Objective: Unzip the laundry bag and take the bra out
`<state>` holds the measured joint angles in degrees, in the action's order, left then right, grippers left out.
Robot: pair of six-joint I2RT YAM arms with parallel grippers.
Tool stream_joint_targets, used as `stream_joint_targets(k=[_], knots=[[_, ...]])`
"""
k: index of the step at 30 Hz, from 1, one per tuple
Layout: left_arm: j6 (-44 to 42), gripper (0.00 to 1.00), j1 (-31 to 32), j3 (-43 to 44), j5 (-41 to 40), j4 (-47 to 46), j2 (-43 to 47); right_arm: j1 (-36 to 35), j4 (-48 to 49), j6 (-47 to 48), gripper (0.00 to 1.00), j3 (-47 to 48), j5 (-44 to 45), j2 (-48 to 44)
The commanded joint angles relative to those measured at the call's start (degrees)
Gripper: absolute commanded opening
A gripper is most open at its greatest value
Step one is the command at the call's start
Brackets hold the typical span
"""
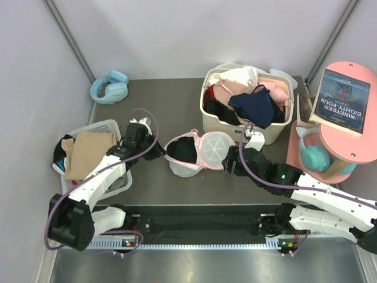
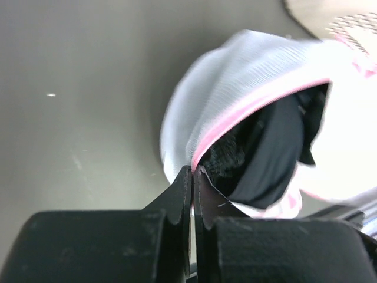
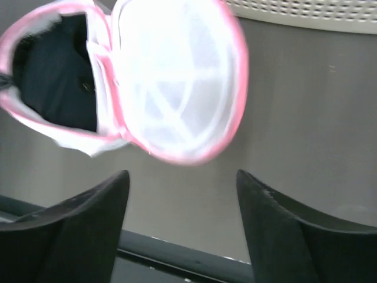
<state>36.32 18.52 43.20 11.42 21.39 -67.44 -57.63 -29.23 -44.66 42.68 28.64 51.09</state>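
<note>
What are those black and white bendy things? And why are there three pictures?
They are two robot arms, fixed side by side. The big picture looks down from above. The other two come from little cameras on each arm's wrist. Between the arms lies a round mesh laundry bag, unzipped, with a black bra inside. The left tool pinches the bag's pink edge. The right tool is open, holding nothing. Behind is a cream basket of clothes, and blue headphones lie in the corner.
</note>
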Motion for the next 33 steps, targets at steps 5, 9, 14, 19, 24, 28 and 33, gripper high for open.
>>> stream_joint_targets(k=[5,9,14,19,24,28,33], knots=[[3.59,0.00,2.92,-4.61,3.34,-8.20,6.00,-1.17,-4.00,9.49,0.84,11.89,1.95,3.03],[3.15,0.00,3.45,-5.23,2.99,-8.90,7.06,-1.44,4.78,21.00,0.84,19.36,-7.17,10.68],[3.06,0.00,3.45,-5.32,2.29,-9.35,7.32,-1.44,10.95,24.19,0.84,26.57,-19.58,26.30],[3.41,0.00,3.54,-5.41,1.68,-9.26,8.29,-0.91,12.70,23.05,0.84,28.95,-21.35,36.52],[3.67,0.00,3.54,-6.02,1.67,-9.17,9.69,0.32,12.71,21.29,0.85,31.15,-21.70,44.17],[3.67,0.00,3.54,-6.46,1.85,-9.08,10.22,1.46,12.27,21.20,0.84,32.64,-21.18,48.22],[3.24,0.00,3.54,-6.37,0.97,-7.59,10.66,2.52,10.86,20.06,0.35,32.65,-19.16,47.62]])
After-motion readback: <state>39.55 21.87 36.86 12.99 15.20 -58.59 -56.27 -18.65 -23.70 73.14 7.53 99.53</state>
